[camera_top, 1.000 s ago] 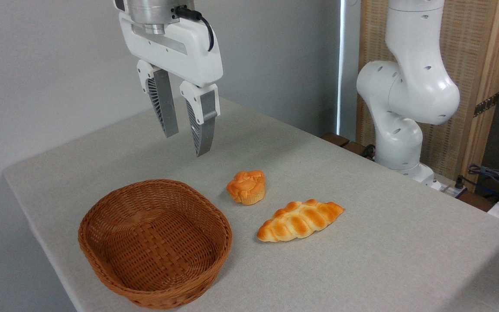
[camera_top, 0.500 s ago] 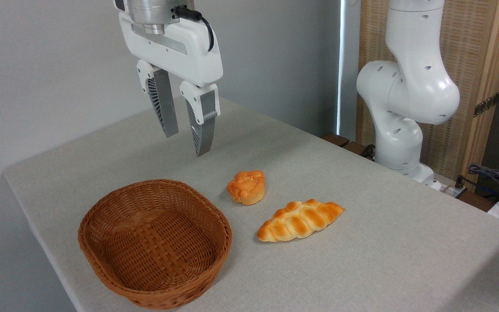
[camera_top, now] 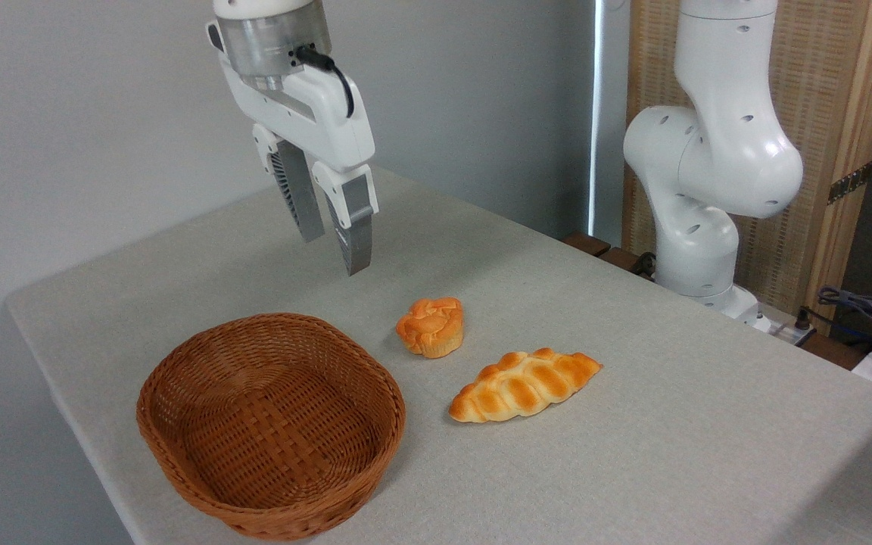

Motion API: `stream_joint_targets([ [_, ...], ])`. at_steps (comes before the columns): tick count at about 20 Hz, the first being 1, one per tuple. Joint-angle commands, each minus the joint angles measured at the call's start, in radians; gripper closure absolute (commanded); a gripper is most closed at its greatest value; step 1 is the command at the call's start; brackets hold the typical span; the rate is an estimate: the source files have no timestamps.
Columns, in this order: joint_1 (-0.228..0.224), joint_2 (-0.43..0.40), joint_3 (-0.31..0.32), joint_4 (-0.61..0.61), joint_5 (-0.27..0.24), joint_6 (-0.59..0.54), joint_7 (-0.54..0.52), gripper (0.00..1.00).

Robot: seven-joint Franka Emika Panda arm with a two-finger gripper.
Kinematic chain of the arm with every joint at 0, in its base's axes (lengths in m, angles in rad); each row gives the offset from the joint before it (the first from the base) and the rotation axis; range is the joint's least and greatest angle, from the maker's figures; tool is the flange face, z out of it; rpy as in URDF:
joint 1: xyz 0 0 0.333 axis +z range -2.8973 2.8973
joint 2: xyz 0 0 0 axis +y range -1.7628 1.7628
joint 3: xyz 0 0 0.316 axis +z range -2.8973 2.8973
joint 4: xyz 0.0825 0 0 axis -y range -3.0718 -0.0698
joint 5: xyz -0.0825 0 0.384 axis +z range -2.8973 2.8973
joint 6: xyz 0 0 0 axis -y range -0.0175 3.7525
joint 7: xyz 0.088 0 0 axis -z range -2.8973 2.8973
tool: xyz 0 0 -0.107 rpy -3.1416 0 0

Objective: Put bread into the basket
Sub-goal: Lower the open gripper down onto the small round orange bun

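Camera view, fixed, looking down across a grey cloth table. Gripper hanging in the air up top, tilted a bit, fingers spread with a wide gap, pinching nothing. Sits above the far part of the table, behind the basket and up-left of the bread, touching neither.

Bread on the cloth, upright, cracked orange top up, paler ridged base down. Just right of the basket's far rim, not touching it, outside the basket. Nothing visible inside the basket besides its woven floor.

Braided loaf lying flat near the bread, to its lower right, small gap between them, long axis running diagonally. Well clear of the basket.

White arm base standing off the table's far right edge, in front of a wicker-look panel. Some cables bunched at the right edge, too small to make out properly.
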Motion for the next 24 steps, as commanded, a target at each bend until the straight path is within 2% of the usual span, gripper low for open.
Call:
stream_joint_targets([
  [1, -0.017, -0.097, -0.005, -0.143, -0.011, 0.027, -0.003, 0.00],
  [5, -0.054, -0.206, -0.004, -0.330, -0.010, 0.175, -0.003, 0.00],
  [7, -0.063, -0.249, -0.004, -0.400, -0.008, 0.204, -0.003, 0.00],
  [9, -0.111, -0.266, 0.007, -0.451, 0.009, 0.206, -0.005, 0.00],
  [10, -0.114, -0.276, 0.007, -0.477, 0.012, 0.209, -0.005, 0.00],
  [16, -0.115, -0.272, 0.012, -0.539, 0.015, 0.215, -0.006, 0.00],
  [20, -0.115, -0.269, 0.019, -0.603, 0.018, 0.310, -0.006, 0.00],
  [24, -0.115, -0.264, 0.018, -0.616, 0.019, 0.325, -0.005, 0.00],
])
